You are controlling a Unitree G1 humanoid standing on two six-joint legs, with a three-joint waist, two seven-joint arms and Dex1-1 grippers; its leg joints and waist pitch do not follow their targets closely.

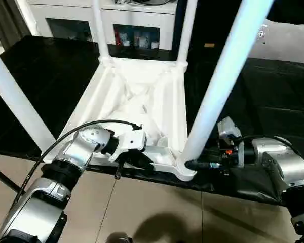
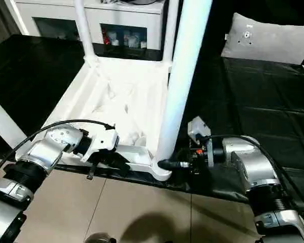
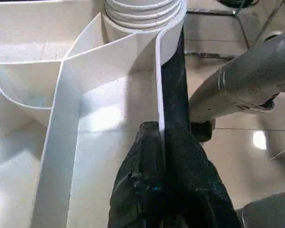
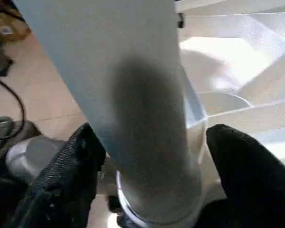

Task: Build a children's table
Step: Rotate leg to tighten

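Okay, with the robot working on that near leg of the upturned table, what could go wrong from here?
1. The right gripper straddles the near leg at its base; turned carelessly, the leg could bind or lean in its corner socket.
2. The left gripper pinches only the thin rim of the tabletop; a slip could let the top twist.
3. That corner sits at the edge of the black surface and could slide off.

You see an all-white children's table (image 1: pixel 142 101), its ribbed underside and legs (image 1: pixel 220 86) the same plain white. It lies on a glossy black bench (image 1: pixel 273 96). The forearms (image 1: pixel 86 147) are silver, the fingers (image 3: pixel 147 190) black. Behind stands a white cabinet (image 1: pixel 137 20); the floor (image 1: pixel 157 207) is beige tile.
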